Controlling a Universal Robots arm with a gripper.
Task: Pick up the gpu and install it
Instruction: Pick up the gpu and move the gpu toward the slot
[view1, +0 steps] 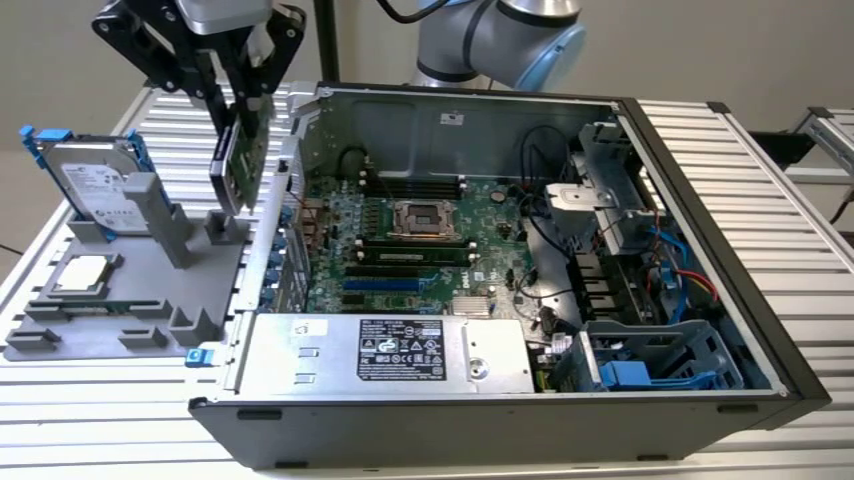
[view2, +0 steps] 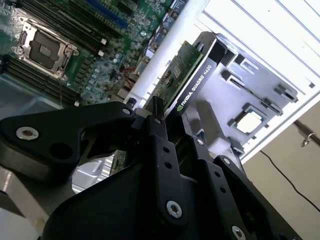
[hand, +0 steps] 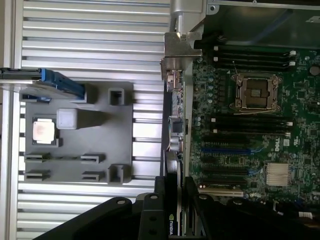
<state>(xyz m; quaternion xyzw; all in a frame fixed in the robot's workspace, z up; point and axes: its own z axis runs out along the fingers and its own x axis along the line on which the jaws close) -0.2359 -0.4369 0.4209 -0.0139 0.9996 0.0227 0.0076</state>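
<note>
Firmly clamped: gripper (view1: 238, 98) jaws shut on upper edge of gpu (view1: 238, 165). Card hangs on edge in air, silver bracket (hand: 177, 50) at far end. Computer case wall (view1: 283, 190) just beside card; grey fixture (view1: 80, 330) on other side. Hard drive (view1: 96, 185) upright in fixture, well apart. Motherboard (view1: 400, 250) inside case.

Your arm (view1: 514, 40) has rounded silver-grey joints, a pale blue cap and a black cable (view1: 400, 12) looping above; your gripper (view1: 234, 95) is matte black, made of angular linkage bars pinned with silver screws (view2: 173, 209), under a silver wrist block (view1: 220, 12)
</note>
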